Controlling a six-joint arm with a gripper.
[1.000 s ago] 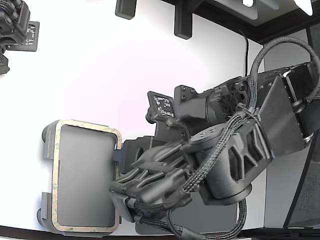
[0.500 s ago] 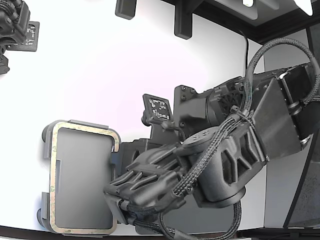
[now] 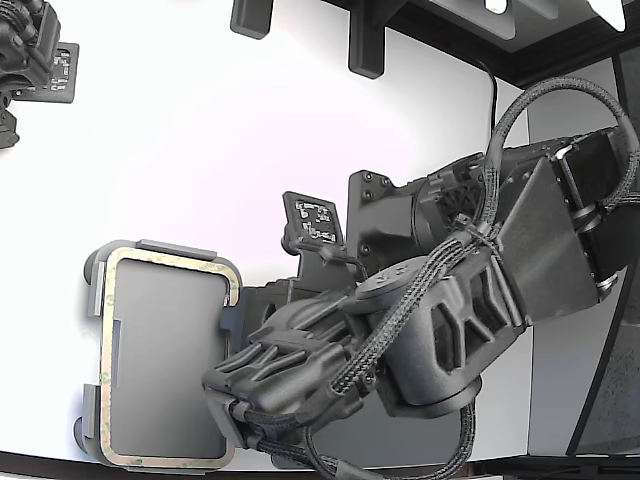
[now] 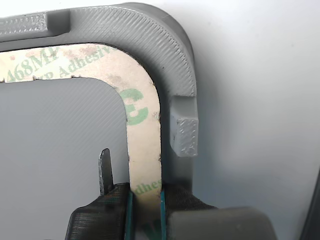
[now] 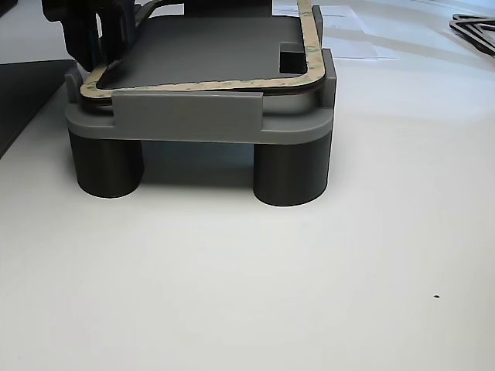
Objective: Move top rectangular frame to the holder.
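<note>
The top rectangular frame (image 3: 105,400) is a thin tan outline with green print, and it lies on the light grey holder (image 3: 160,245) at the exterior view's lower left. In the wrist view my gripper (image 4: 145,192) is shut on one long side of the frame (image 4: 142,100). Its teal pads press both edges of the strip, just inside the holder's rim (image 4: 172,50) and beside a raised tab (image 4: 184,135). In the other view the frame (image 5: 201,83) rests along the holder's top (image 5: 193,116), with my gripper (image 5: 97,35) on its left side, near the close corner.
A second dark arm (image 3: 30,50) stays at the exterior view's top left. Black fixtures (image 3: 365,40) stand along the far edge. In the other view, a dark flat mat (image 5: 23,100) lies beside the holder and a dark outline part (image 5: 476,27) lies far off.
My arm has shifted toward the exterior view's left. It carried the frame a little further over the holder, and the frame now sits more squarely within the rim.
</note>
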